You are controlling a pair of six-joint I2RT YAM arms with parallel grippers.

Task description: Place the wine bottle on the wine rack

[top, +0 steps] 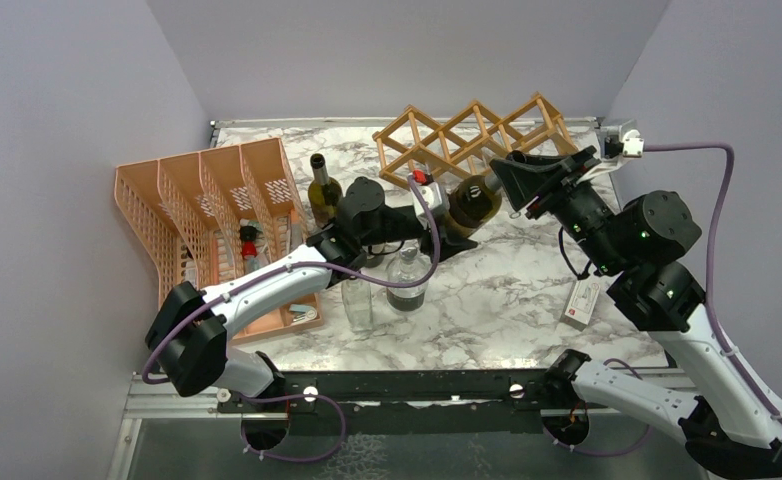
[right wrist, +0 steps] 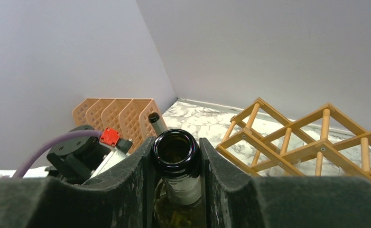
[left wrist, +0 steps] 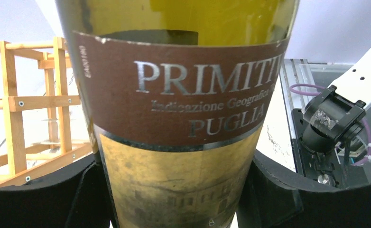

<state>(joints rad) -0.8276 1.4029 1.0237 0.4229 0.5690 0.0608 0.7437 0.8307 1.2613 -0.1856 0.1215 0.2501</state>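
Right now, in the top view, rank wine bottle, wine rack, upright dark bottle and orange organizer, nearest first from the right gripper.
1. wine bottle: held in the right gripper.
2. wine rack: just behind it.
3. upright dark bottle: left of centre.
4. orange organizer: far left.

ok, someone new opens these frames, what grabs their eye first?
The wine bottle in the middle of the scene, gripped by both arms at once: the right gripper is shut on its neck and the left gripper clasps its labelled body. Just behind it stands the wooden wine rack, and at far left the orange mesh organizer.
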